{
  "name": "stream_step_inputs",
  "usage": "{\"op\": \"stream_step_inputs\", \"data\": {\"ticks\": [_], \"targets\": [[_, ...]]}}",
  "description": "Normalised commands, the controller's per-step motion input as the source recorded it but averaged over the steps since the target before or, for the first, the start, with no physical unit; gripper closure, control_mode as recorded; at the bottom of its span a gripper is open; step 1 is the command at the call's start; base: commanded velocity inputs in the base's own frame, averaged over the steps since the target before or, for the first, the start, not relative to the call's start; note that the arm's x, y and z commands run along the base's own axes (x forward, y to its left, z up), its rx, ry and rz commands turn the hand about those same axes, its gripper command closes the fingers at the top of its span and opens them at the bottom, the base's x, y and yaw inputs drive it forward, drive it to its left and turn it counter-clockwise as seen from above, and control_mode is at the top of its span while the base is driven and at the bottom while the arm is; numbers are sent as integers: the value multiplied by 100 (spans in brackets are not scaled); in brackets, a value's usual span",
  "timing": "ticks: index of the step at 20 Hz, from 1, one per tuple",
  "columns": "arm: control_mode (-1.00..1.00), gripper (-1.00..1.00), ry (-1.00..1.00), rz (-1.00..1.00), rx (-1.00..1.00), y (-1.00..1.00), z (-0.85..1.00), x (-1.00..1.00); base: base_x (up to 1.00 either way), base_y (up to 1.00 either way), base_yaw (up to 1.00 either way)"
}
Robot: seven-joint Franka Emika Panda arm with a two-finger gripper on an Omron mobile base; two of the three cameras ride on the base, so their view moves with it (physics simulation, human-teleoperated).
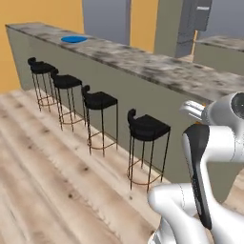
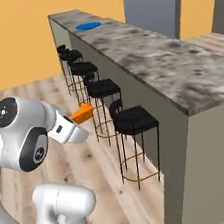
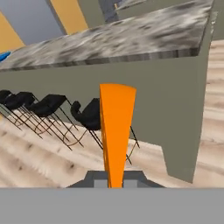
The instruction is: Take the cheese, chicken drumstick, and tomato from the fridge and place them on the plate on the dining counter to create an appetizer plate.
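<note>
The orange triangular cheese wedge (image 3: 116,131) is clamped between the closed fingers (image 3: 114,180) of the white arm. In the hand view the wedge stands as a smooth, matte, tapering slab at the centre of the frame, its narrow end seated at the bottom between the fingers and its broad end pointing up. In the right base view the same wedge (image 2: 83,113) projects from the white wrist at left of centre, above the floor and apart from the bench.

The long dining bench with the mottled grey-brown marble top (image 2: 178,69) runs from the upper middle of the right base view to its right edge. The top is a flat slab with a cloudy, veined pattern; the base below it is a plain olive-beige panel with no visible texture. In the left base view the bench (image 1: 157,69) crosses from the upper left to the right edge.

The flat round bright blue plate (image 2: 88,25) lies on the marble top at the far end of the bench, at the upper middle of the right base view. In the left base view the plate (image 1: 74,39) sits at the upper left. Its surface is bare and uniform in colour.

Black stools with padded seats and thin wire legs (image 1: 145,128) stand in a row against the bench base. The light wooden plank floor (image 1: 43,181) shows grain and small dark knots.
</note>
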Motion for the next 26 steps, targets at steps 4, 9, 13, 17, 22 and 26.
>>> {"op": "stream_step_inputs", "data": {"ticks": [4,9,13,17,22,26], "targets": [[100,100,0,0,0,0,0,0,100,100,-36],[100,100,0,0,0,0,0,0,100,100,-25],[100,100,0,0,0,0,0,0,100,100,-22],[100,100,0,0,0,0,0,0,100,100,-21],[100,100,0,0,0,0,0,0,100,100,-22],[100,100,0,0,0,0,0,0,84,100,-22]]}}
